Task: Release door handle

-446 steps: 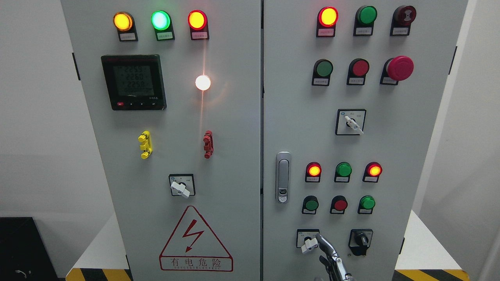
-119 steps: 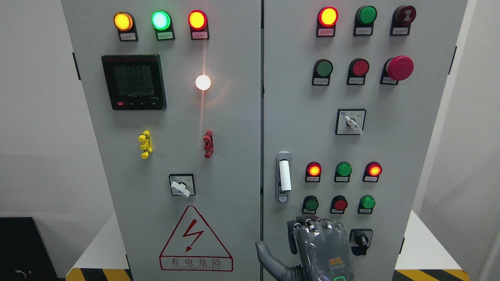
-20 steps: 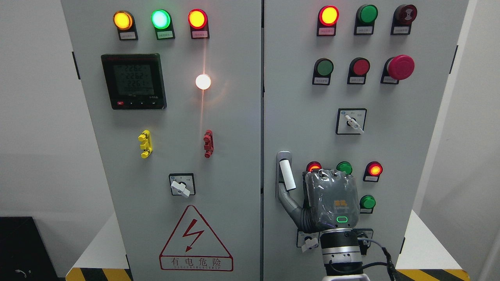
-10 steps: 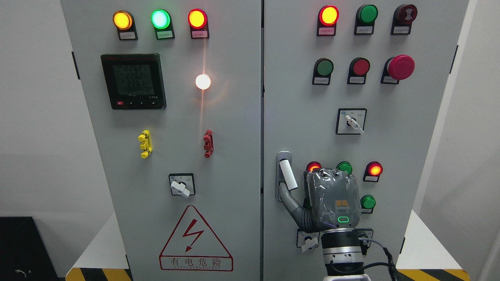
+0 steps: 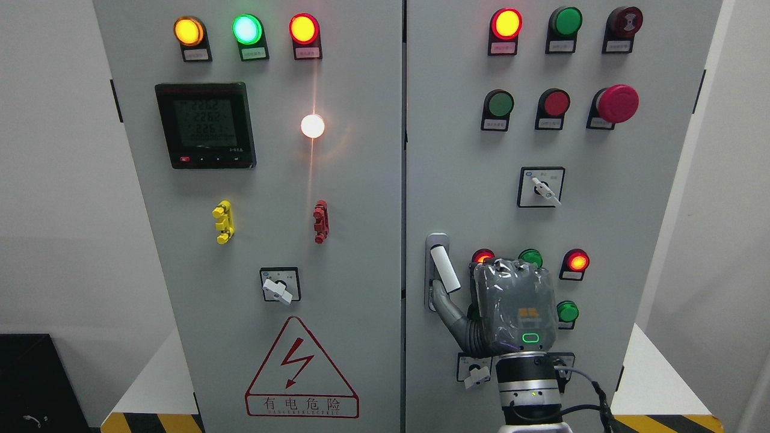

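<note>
From your head camera, a grey cabinet [image 5: 361,198] with two doors fills the frame, a seam running down its middle. The left door [image 5: 264,240] carries three lit lamps along the top, one white lamp, one meter [image 5: 205,125], two coloured clips, one rotary switch and one red warning triangle [image 5: 301,371]. The right door [image 5: 481,180] shows four rows of round lamps and buttons, among them one red mushroom button [image 5: 616,103], plus further switches.

The door handle [image 5: 444,270] sits just right of the seam, at mid-height on the right door. Its white bar stands nearly upright, long axis vertical, the lower end swung slightly to the right and out of its metal recess.

Your right robot hand [image 5: 508,307] rises from the bottom edge, its back to the camera. Its thumb [image 5: 448,307] reaches up-left and touches the handle's lower end; whether the other fingers grip anything cannot be told. Bare panel lies above and left of the handle.
</note>
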Robot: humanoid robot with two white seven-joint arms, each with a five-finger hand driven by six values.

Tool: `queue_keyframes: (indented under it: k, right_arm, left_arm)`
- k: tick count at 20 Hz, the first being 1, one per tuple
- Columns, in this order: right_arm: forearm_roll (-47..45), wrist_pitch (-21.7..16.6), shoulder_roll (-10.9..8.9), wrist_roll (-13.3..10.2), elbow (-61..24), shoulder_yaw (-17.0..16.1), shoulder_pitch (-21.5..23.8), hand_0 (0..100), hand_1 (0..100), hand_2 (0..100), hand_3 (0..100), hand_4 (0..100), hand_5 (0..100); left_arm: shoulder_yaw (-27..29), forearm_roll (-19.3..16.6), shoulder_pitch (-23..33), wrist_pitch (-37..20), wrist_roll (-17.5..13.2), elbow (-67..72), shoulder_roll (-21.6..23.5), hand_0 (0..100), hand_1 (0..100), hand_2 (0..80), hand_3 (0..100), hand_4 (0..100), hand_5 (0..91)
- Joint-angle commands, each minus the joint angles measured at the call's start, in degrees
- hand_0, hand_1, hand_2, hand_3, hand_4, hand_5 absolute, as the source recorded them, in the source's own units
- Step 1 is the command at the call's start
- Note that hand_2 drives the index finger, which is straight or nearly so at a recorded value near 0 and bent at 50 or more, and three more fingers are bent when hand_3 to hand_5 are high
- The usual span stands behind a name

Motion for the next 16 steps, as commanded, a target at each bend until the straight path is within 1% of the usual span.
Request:
queue_keyframes:
  k: [1,10,16]
  right_arm:
    - [0.0,0.0,0.00,0.1,-0.5,0.0,0.1,46,29,99,100,100,100]
    - [0.0,0.0,0.00,0.2,-1.1,-0.1,0.6,46,33,99,100,100,100]
    - [0.0,0.0,0.00,0.2,-1.4,-0.1,1.0,47,34,99,100,100,100]
  left_arm:
    - [0.0,0.0,0.0,0.0,0.0,0.0,0.0,12,56,0.0,0,0,0.0]
    - [0.0,0.0,0.0,0.0,0.0,0.0,0.0,12,56,0.0,0,0,0.0]
    - [0.0,0.0,0.0,0.0,0.0,0.0,0.0,12,56,0.0,0,0,0.0]
